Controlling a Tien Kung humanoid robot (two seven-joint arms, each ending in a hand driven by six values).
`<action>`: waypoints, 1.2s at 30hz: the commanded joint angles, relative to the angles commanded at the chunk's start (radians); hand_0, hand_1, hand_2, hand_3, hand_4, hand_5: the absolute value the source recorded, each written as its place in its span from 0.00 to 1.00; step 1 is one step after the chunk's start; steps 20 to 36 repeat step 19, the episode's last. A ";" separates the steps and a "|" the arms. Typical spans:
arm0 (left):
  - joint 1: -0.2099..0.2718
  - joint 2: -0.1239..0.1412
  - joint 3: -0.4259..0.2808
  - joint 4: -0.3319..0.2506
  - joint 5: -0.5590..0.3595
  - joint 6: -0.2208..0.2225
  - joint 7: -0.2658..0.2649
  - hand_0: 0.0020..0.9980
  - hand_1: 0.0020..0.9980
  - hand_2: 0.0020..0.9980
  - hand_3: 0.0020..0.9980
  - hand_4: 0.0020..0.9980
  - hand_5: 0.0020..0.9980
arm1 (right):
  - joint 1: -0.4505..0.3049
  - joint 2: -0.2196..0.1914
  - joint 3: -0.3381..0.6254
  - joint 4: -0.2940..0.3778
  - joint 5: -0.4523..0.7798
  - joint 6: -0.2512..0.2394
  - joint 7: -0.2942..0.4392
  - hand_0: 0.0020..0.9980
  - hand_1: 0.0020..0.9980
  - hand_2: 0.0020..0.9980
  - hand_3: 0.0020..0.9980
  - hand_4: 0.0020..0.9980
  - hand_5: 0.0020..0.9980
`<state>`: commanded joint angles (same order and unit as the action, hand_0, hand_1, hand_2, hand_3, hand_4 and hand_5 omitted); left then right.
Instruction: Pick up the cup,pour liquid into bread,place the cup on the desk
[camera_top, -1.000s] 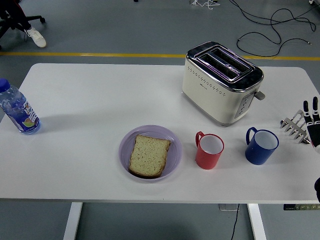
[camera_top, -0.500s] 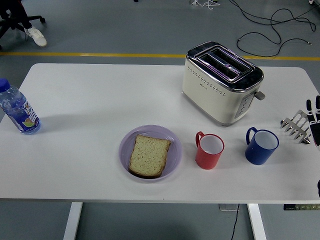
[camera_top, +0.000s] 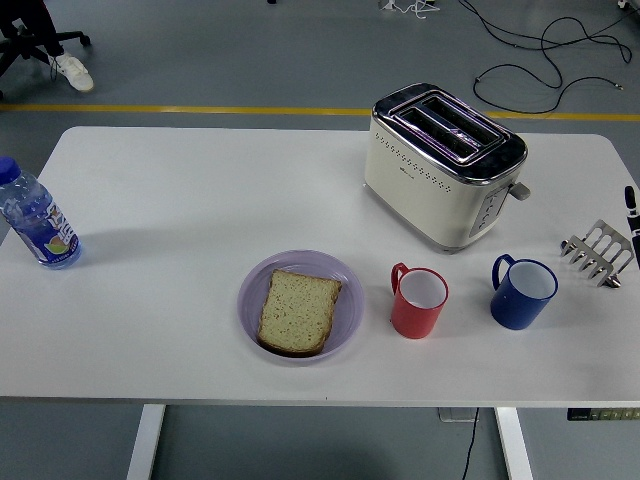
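Observation:
A red cup (camera_top: 419, 302) stands upright on the white table, right of a purple plate (camera_top: 252, 282) holding a slice of bread (camera_top: 298, 311). A blue cup (camera_top: 522, 292) stands upright right of the red cup. Only a black fingertip of my right hand (camera_top: 631, 203) shows at the right edge, well right of the blue cup and apart from both cups. My left hand is out of view.
A cream toaster (camera_top: 443, 165) stands behind the cups. A metal toast rack (camera_top: 598, 253) sits at the right edge. A water bottle (camera_top: 36, 217) stands at the far left. A person's shoe (camera_top: 72, 73) shows on the floor at top left.
My right hand has drawn back to the right, from beside the toast rack to almost out of the picture. Nothing on the table has moved.

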<state>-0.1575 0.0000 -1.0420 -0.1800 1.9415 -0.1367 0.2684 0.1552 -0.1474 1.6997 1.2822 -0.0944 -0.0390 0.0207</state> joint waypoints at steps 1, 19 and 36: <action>-0.003 0.000 -0.003 0.000 0.003 0.001 -0.001 0.65 0.69 0.70 0.59 0.29 0.90 | 0.001 0.001 0.005 0.004 -0.003 0.000 -0.001 0.61 0.56 0.63 0.59 0.55 0.03; -0.012 0.000 -0.043 0.000 0.023 0.010 -0.001 0.65 0.69 0.70 0.59 0.29 0.90 | 0.001 -0.004 -0.014 0.044 -0.006 -0.024 0.000 0.61 0.56 0.63 0.59 0.55 0.03; -0.012 0.000 -0.043 0.000 0.023 0.010 -0.001 0.65 0.69 0.70 0.59 0.29 0.90 | 0.001 -0.004 -0.014 0.044 -0.006 -0.024 0.000 0.61 0.56 0.63 0.59 0.55 0.03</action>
